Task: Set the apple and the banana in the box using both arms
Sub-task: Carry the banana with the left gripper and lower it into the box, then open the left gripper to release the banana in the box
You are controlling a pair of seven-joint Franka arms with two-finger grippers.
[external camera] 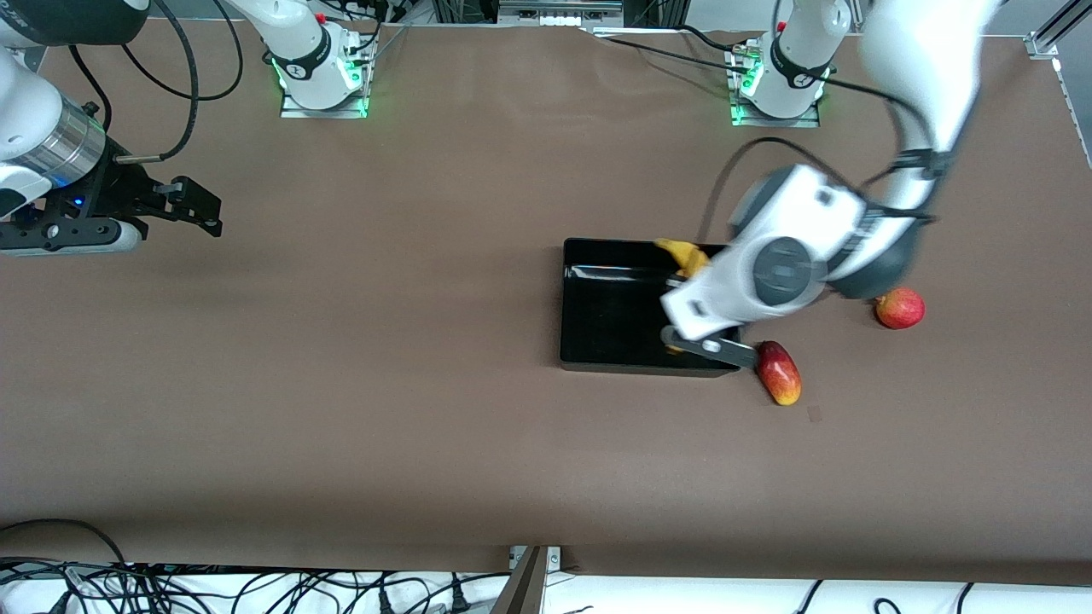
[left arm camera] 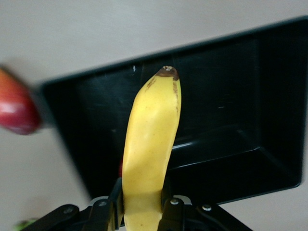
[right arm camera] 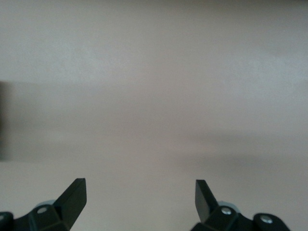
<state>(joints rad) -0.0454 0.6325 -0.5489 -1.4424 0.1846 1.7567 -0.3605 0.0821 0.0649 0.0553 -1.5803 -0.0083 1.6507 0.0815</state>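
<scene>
Over the box (external camera: 597,315), the left gripper (left arm camera: 142,211) pinches the banana (left arm camera: 149,149), its long axis pointing at twelve o'clock into the box, while the right gripper (right arm camera: 139,197) waits spread, and the apple (external camera: 900,308) sits in the box.

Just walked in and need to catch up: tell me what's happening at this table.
The left gripper is shut on the banana and holds it over the black box, which already holds the apple. The right gripper waits open over bare table at the right arm's end. A round red fruit sits on the table beside the box, toward the left arm's end, and an oblong red-and-yellow fruit lies by the box's corner, nearer the front camera.
</scene>
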